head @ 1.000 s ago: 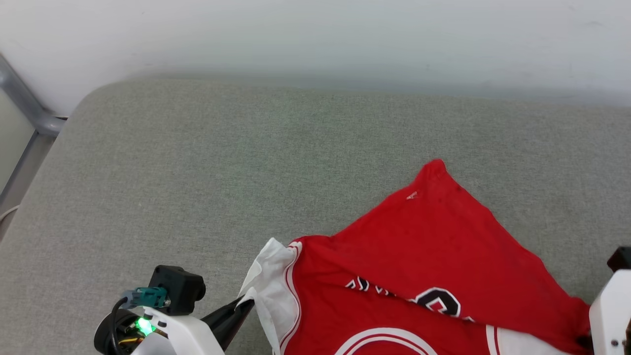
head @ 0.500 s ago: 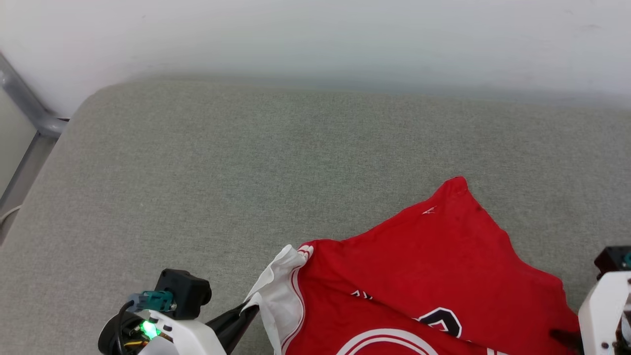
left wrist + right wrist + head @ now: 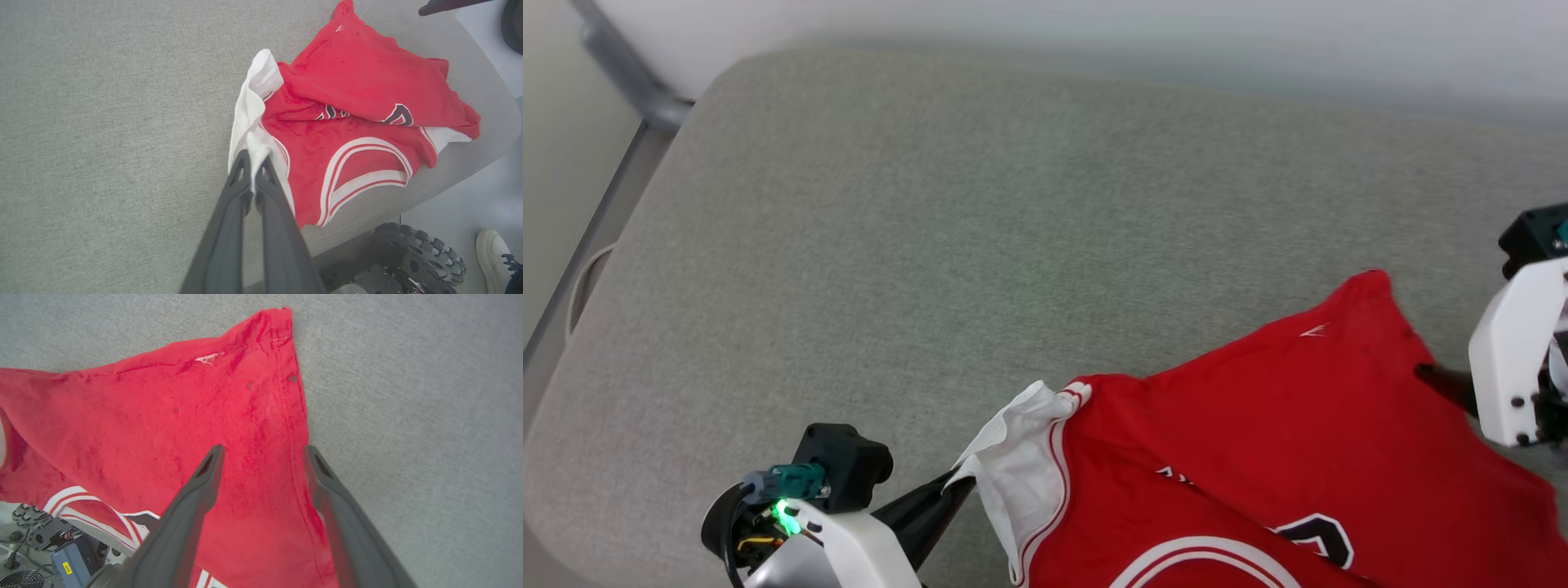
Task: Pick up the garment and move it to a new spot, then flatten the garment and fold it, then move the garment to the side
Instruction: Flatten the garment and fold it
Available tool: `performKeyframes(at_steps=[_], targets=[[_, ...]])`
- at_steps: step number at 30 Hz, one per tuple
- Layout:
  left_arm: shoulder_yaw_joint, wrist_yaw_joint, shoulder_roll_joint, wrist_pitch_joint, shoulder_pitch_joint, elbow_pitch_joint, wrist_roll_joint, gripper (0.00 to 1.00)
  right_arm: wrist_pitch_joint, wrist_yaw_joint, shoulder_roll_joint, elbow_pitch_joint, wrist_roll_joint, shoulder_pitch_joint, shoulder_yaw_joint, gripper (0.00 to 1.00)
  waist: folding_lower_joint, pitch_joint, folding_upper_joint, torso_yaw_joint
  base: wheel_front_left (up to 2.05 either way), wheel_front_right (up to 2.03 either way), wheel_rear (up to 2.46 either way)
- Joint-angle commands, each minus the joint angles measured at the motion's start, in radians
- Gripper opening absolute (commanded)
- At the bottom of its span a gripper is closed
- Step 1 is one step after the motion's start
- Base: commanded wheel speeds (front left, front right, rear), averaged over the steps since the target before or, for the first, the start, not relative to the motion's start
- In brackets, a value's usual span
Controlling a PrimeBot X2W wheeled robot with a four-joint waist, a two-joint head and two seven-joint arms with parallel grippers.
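Note:
The garment point(image 3: 1258, 441) is a red jersey with white sleeves, lying crumpled on the grey cushion at the lower right of the head view. Its lower half is folded over the black print, and one red corner points away from me. My left gripper point(image 3: 960, 487) is shut on the white sleeve point(image 3: 251, 110), pinched between its fingertips point(image 3: 244, 157) and lifted slightly. My right gripper point(image 3: 263, 451) is open, with its two fingers spread over the garment's point(image 3: 163, 416) red side edge and nothing clamped between them. It comes in from the right edge of the head view point(image 3: 1425, 373).
The grey cushion point(image 3: 931, 245) stretches wide to the left and back, up to a pale wall. A metal rail point(image 3: 629, 73) runs along its far left corner. Beyond the cushion's near edge stand my wheeled base point(image 3: 416, 257) and a person's shoe point(image 3: 494, 253).
My right gripper has opened and let go of the red fabric, and it stands higher in the view. The left gripper has kept its hold on the sleeve. The head camera has shifted.

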Motion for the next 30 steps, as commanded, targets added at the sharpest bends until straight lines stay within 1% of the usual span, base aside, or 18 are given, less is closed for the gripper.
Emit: performKeyframes(at_steps=[1,8,14,20,25,26,27,28,29,30], targets=[[0.000,-0.007,-0.007,0.000,-0.018,-0.001,0.007,0.00,0.006,-0.001,0.008,0.029,-0.023,-0.041,0.007,1.00,-0.0001,0.052,-0.0001,0.051,0.00,0.00,0.00],[-0.007,-0.032,-0.032,-0.008,-0.050,0.015,0.019,0.00,-0.016,-0.001,-0.011,0.176,-0.102,-0.164,0.020,1.00,-0.0001,0.125,-0.0001,0.128,0.00,0.00,0.00],[-0.013,-0.052,-0.056,-0.020,-0.067,0.037,0.025,0.00,-0.047,-0.001,-0.027,0.281,-0.144,-0.220,0.012,1.00,-0.0001,0.164,-0.0001,0.172,0.00,0.00,0.00],[-0.017,-0.066,-0.073,-0.031,-0.076,0.057,0.025,0.00,-0.078,-0.001,-0.032,0.357,-0.165,-0.223,0.019,1.00,-0.0001,0.183,-0.0001,0.195,0.00,0.00,0.00],[-0.020,-0.073,-0.082,-0.037,-0.078,0.070,0.024,0.00,-0.081,-0.001,-0.030,0.414,-0.171,-0.193,0.035,1.00,-0.0001,0.188,-0.0001,0.205,0.00,0.00,0.00],[-0.020,-0.074,-0.083,-0.038,-0.079,0.072,0.024,0.00,-0.077,-0.001,-0.030,0.424,-0.168,-0.185,0.039,0.96,-0.0001,0.188,-0.0001,0.206,0.00,0.00,0.00],[-0.020,-0.076,-0.084,-0.039,-0.080,0.074,0.023,0.00,-0.076,-0.001,-0.032,0.430,-0.165,-0.178,0.045,0.44,-0.0001,0.188,-0.0001,0.207,0.00,0.00,0.00],[-0.020,-0.076,-0.084,-0.039,-0.080,0.074,0.023,0.00,-0.076,-0.001,-0.032,0.430,-0.165,-0.178,0.045,0.44,-0.0001,0.188,-0.0001,0.207,0.00,0.00,0.00],[-0.020,-0.076,-0.086,-0.039,-0.080,0.076,0.022,0.00,-0.079,-0.001,-0.033,0.435,-0.162,-0.175,0.048,0.09,-0.0001,0.188,-0.0001,0.207,0.00,0.00,0.00],[-0.021,-0.077,-0.087,-0.040,-0.081,0.078,0.022,0.00,-0.084,-0.001,-0.034,0.438,-0.160,-0.173,0.051,0.00,-0.0001,0.187,-0.0001,0.206,0.00,0.00,0.00]])
